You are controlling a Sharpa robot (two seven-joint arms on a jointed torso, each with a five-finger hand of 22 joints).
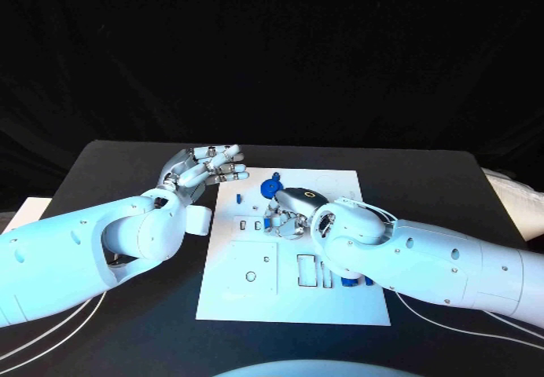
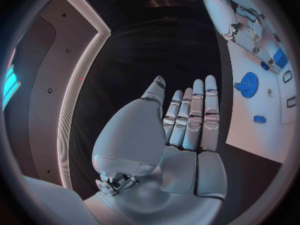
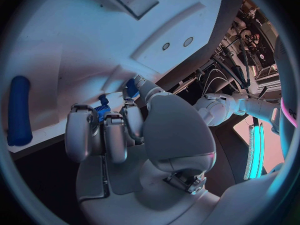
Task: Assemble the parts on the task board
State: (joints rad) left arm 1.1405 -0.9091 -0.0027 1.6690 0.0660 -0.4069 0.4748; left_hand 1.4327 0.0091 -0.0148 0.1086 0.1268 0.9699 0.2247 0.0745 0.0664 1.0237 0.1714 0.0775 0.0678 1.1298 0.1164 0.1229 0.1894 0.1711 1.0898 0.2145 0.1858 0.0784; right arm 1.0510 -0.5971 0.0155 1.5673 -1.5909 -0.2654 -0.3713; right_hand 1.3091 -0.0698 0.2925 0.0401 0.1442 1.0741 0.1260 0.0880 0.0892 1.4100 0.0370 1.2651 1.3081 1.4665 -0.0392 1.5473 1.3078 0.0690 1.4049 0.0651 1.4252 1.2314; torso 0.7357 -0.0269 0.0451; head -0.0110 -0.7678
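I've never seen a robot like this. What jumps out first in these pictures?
Two big white arms meet over a white task board in the middle of a black table. The left hand is raised by the board's far left corner, fingers straight and empty, while the right hand curls down onto the board, fingers bent around a small blue part. A blue gear sits just beyond it.
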